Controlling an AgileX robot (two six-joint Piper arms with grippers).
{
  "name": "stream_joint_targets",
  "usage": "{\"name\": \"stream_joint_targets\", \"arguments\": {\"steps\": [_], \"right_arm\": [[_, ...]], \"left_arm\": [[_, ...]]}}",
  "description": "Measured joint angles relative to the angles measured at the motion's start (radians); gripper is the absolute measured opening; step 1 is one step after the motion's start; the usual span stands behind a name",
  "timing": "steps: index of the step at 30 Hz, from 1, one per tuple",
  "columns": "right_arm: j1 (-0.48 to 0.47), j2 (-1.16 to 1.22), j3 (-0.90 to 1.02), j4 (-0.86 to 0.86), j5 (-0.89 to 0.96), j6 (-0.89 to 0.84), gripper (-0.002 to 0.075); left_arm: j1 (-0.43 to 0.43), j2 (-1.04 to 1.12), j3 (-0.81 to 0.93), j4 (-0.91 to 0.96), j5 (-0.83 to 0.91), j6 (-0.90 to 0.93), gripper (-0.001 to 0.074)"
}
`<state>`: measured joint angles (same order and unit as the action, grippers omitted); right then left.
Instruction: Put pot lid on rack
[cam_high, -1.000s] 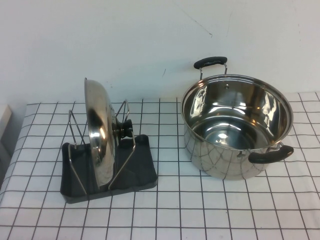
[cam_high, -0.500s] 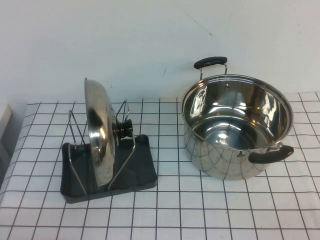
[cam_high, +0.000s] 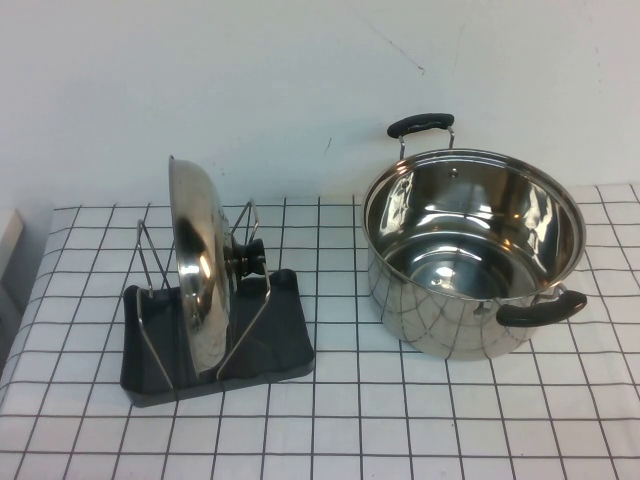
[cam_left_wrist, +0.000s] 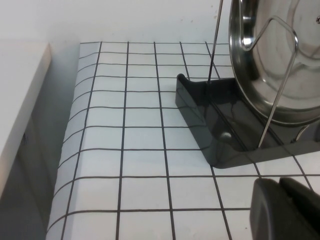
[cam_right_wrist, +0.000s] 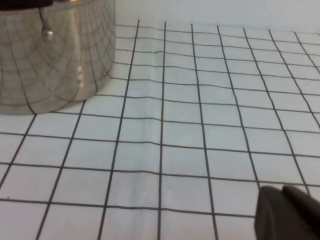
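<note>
The shiny steel pot lid (cam_high: 196, 270) stands on edge in the black rack (cam_high: 285, 345), between its wire uprights, with its black knob (cam_high: 250, 258) facing the pot. In the left wrist view the lid (cam_left_wrist: 280, 60) and rack (cam_left_wrist: 210, 120) show close ahead. My left gripper (cam_left_wrist: 282, 187) is shut and empty, low over the cloth just short of the rack's near corner. My right gripper (cam_right_wrist: 285, 192) is shut and empty over the cloth, away from the pot's side. Neither gripper shows in the high view.
The deep steel pot (cam_high: 470, 250) with two black handles stands open at the right; its wall shows in the right wrist view (cam_right_wrist: 50, 55). A white checked cloth (cam_high: 400, 420) covers the table. The table's left edge (cam_left_wrist: 65, 150) drops off beside the rack.
</note>
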<state>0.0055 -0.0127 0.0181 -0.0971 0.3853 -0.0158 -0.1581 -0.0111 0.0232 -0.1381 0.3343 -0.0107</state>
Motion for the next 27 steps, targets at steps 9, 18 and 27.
{"name": "stream_joint_targets", "arguments": {"steps": [9, 18, 27], "right_arm": [[-0.044, 0.000, 0.000, -0.041, 0.002, 0.045, -0.0002], [-0.058, 0.000, 0.000, -0.043, 0.002, 0.048, -0.0002], [-0.098, 0.000, 0.001, -0.045, 0.000, 0.048, -0.0002]], "left_arm": [[0.000, 0.000, 0.000, 0.000, 0.000, 0.004, -0.0002], [0.000, 0.000, 0.000, 0.000, 0.000, 0.011, -0.0002], [0.000, 0.000, 0.000, 0.000, 0.000, 0.011, -0.0002]]}}
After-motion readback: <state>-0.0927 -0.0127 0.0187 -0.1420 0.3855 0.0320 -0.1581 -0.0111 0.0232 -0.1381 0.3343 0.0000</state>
